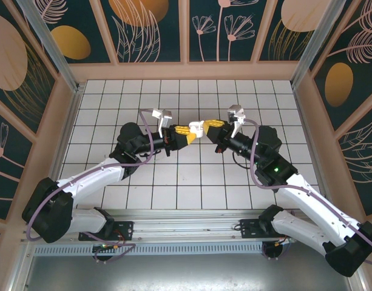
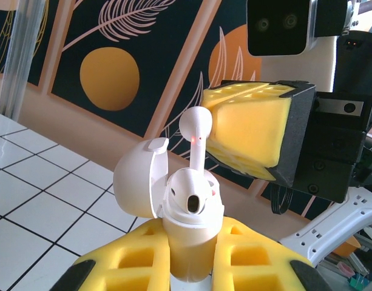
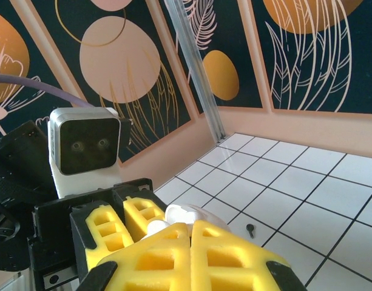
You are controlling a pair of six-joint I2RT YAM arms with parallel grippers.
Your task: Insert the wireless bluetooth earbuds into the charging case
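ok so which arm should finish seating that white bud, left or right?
Right. The right jaws are shut beside the white earbud, stem pointing down into the open charging case, so it likely just presses down. The left jaws are clamped on that case, holding it upright.

Left tool (image 1: 186,134) and right tool (image 1: 212,127) meet tip to tip over tiled table (image 1: 173,182), white charging case (image 1: 196,127) between.

No text, brand or nos. legible anywhere I can see: charging case (image 2: 189,242) plain white, wall panels (image 1: 143,30) just plant art.
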